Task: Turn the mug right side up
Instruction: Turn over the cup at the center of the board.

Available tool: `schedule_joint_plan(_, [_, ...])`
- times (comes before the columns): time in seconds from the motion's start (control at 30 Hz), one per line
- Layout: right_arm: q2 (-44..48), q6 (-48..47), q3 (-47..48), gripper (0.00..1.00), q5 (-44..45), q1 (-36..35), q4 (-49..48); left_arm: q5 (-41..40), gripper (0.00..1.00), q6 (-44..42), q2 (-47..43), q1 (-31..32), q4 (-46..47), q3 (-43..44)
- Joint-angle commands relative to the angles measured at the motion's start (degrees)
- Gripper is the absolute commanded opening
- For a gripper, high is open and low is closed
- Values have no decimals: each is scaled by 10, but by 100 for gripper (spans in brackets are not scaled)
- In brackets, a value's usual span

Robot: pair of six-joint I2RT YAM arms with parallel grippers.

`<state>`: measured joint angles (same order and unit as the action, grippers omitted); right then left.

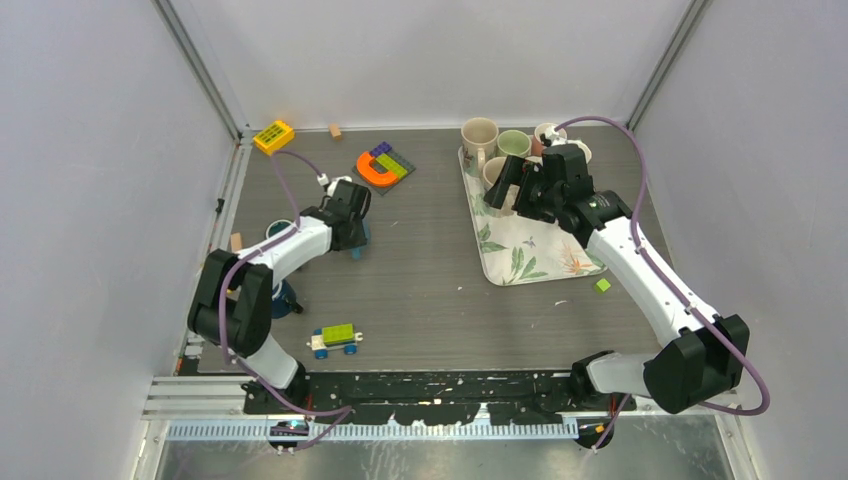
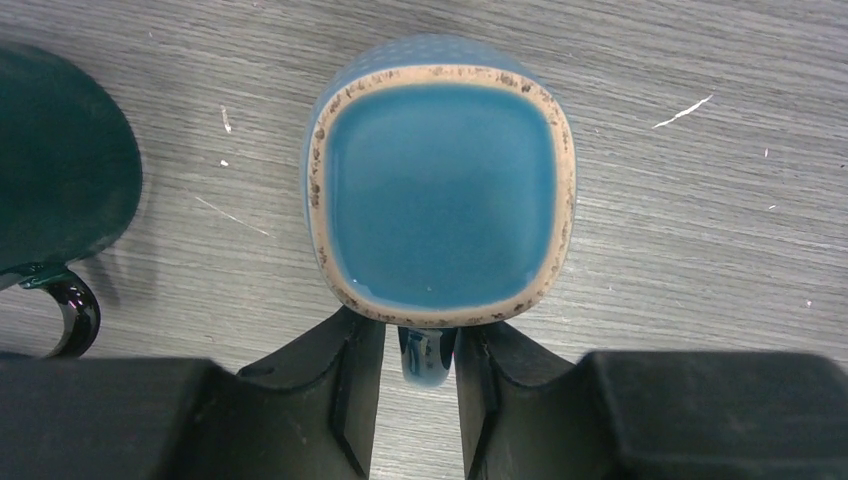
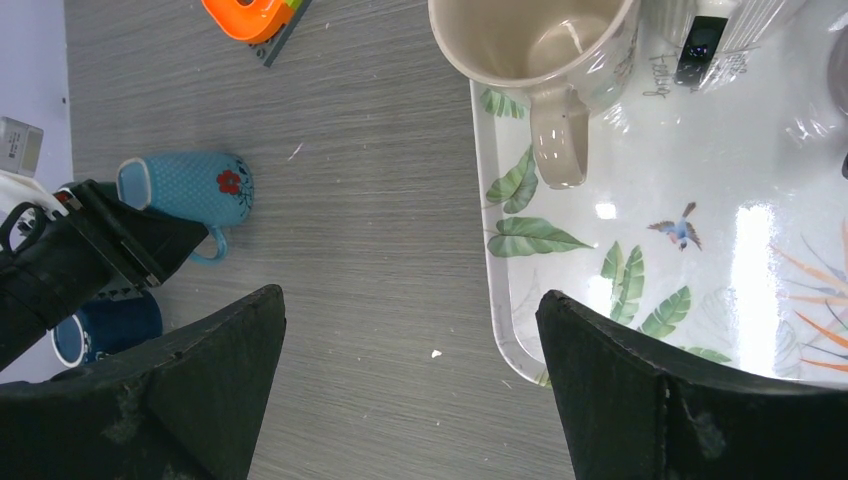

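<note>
A light blue mug (image 2: pixel 440 190) with a red flower (image 3: pixel 231 181) stands upside down on the grey table, its square glazed base facing up. My left gripper (image 2: pixel 420 400) is low at its front side, its fingers (image 2: pixel 345 400) closing on the mug's handle (image 2: pixel 427 355). In the top view the gripper (image 1: pixel 357 240) covers most of the mug. In the right wrist view the mug (image 3: pixel 190 188) shows at the left. My right gripper (image 3: pixel 410 380) is open and empty, hovering over the left edge of the leaf-print tray (image 3: pixel 640 260), far from the mug.
A dark teal mug (image 2: pixel 60 170) stands just left of the blue one. The tray (image 1: pixel 520 255) holds a tan mug (image 1: pixel 478 135), a green mug (image 1: pixel 514 143) and others. An orange-and-purple toy (image 1: pixel 383 167), yellow block (image 1: pixel 273 136) and toy car (image 1: pixel 335 340) lie around.
</note>
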<state>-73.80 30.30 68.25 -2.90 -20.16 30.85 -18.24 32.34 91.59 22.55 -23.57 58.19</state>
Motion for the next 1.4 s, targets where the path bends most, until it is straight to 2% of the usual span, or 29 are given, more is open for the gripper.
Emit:
schedule_joint_plan(0.0, [3, -4, 6, 100, 7, -4, -15, -12, 31, -12, 6, 3, -1, 27])
schedule_joint_plan(0.17, [2, -3, 6, 100, 4, -4, -15, -12, 19, -21, 11, 3, -4, 38])
schedule_joint_plan(0.3, [-2, -2, 7, 100, 0, -7, -16, -1, 1, -23, 8, 3, -3, 44])
schedule_joint_plan(0.57, [-4, 11, 8, 100, -32, -11, -30, 75, 0, 23, -56, -4, 53, 34])
schedule_joint_plan(0.87, [-18, 57, -6, 100, -145, -36, -105, 215, 0, 113, -137, -21, 134, 38])
schedule_joint_plan(1.1, [-51, 124, -16, 100, -273, -62, -243, 355, 0, 208, -160, -35, 267, 28])
schedule_joint_plan(1.27, [-70, 174, -21, 100, -332, -70, -335, 420, 0, 275, -163, -39, 363, 17])
schedule_joint_plan(1.37, [-77, 187, -21, 100, -344, -73, -359, 449, 0, 328, -155, -39, 437, 7])
